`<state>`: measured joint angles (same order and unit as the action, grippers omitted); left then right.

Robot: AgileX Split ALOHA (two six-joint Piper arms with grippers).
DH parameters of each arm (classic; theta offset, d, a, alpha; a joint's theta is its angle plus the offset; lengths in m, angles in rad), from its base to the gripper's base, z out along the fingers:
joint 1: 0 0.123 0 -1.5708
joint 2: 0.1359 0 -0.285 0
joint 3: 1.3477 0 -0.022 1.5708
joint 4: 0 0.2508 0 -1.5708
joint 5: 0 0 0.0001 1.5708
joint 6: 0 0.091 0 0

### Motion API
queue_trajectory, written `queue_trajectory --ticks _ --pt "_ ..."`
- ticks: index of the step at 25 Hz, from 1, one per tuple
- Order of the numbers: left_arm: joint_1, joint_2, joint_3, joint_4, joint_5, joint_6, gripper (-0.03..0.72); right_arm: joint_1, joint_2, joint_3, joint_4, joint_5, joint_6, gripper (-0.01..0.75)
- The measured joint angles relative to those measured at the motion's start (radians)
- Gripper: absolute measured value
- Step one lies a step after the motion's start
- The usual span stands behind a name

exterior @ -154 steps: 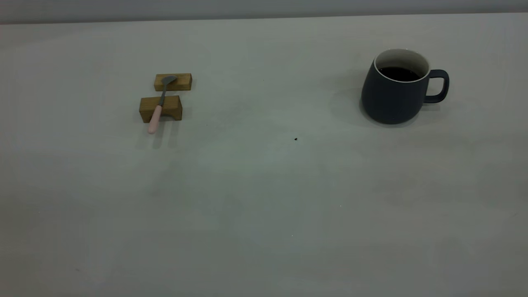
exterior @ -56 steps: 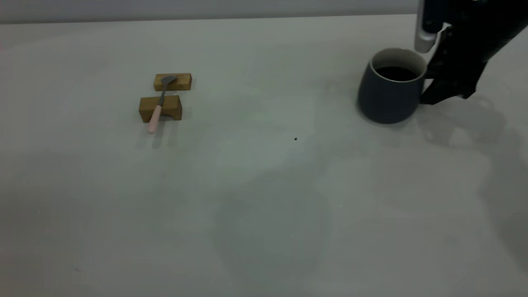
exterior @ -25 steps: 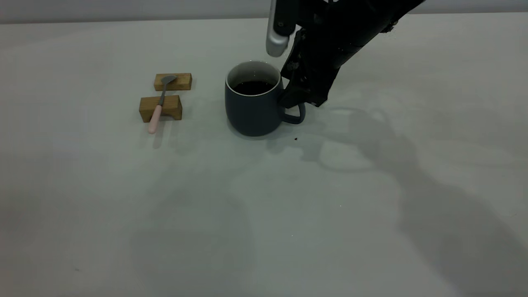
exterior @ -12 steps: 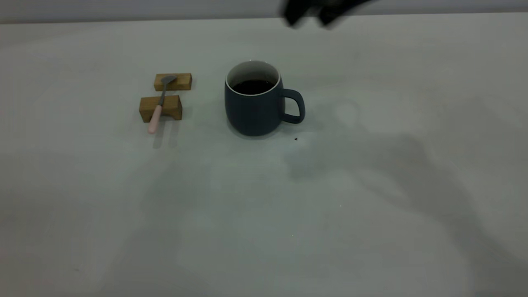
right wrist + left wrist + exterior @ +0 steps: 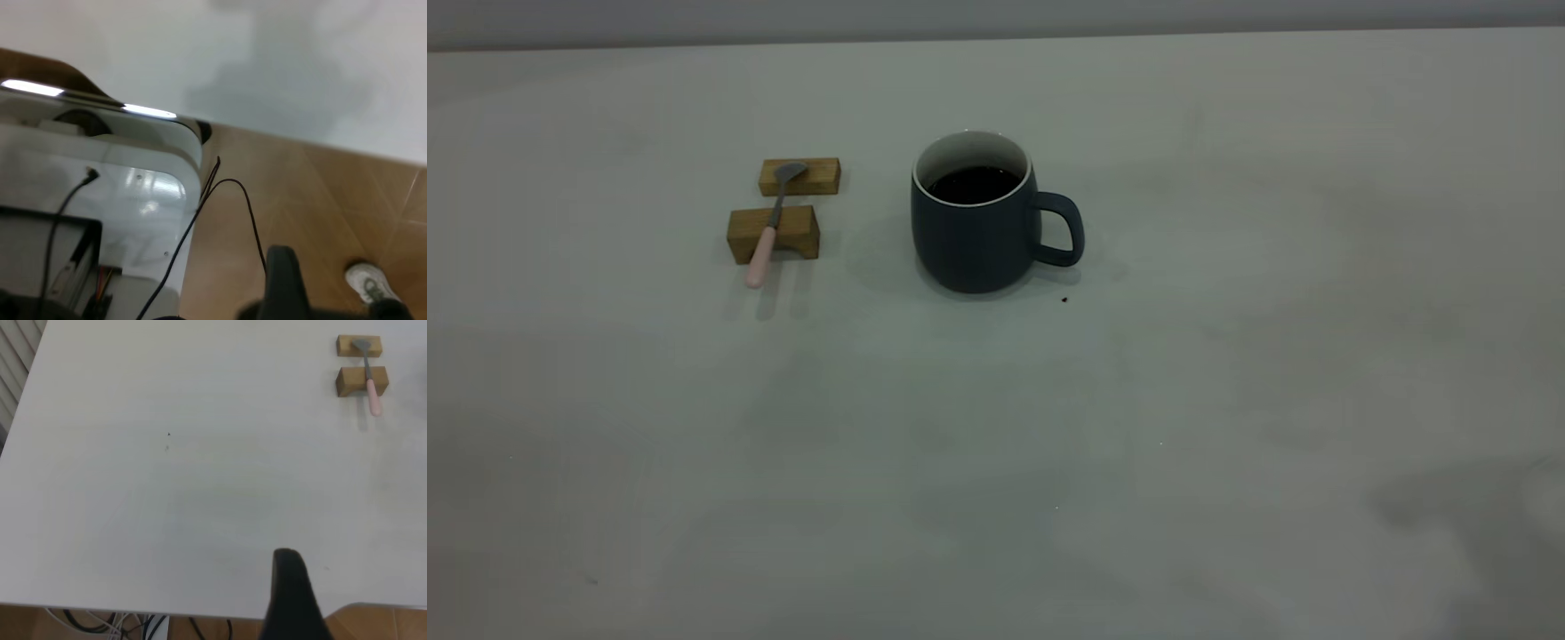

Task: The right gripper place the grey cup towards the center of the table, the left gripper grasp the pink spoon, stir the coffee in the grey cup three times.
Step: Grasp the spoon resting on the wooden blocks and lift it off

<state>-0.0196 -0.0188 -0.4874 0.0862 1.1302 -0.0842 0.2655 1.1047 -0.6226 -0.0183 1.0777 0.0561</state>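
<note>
Now the grey cup [image 5: 978, 218] stands mid-surface [image 5: 1049, 427], handle free, coffee [image 5: 974, 184] exposed for stirring. Just beside it, the pink spoon [image 5: 763, 251] bridges two wooden blocks [image 5: 774, 233], raised for grasping. Neither claw's state shows.

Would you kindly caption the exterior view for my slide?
Grey cup of coffee stands mid-table; pink spoon rests across two wooden blocks beside it.

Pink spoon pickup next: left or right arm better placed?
Left. The pink spoon lies across two wooden blocks on the left side, and the left gripper's camera sees it; the right wrist view faces the floor.
</note>
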Motion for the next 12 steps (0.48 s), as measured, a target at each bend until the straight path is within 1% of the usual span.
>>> queue_trajectory --ticks 3,6,12 --pt "0.000 0.000 0.000 0.000 0.000 0.000 0.575 -0.077 -0.203 0.083 -0.013 0.017 -0.008 0.576" --pt "0.000 0.000 0.000 0.000 0.000 0.000 0.575 -0.120 -0.402 0.134 -0.027 0.024 -0.007 0.576" --pt "0.000 0.000 0.000 0.000 0.000 0.000 0.575 -0.139 -0.692 0.153 -0.029 0.026 -0.004 0.576"
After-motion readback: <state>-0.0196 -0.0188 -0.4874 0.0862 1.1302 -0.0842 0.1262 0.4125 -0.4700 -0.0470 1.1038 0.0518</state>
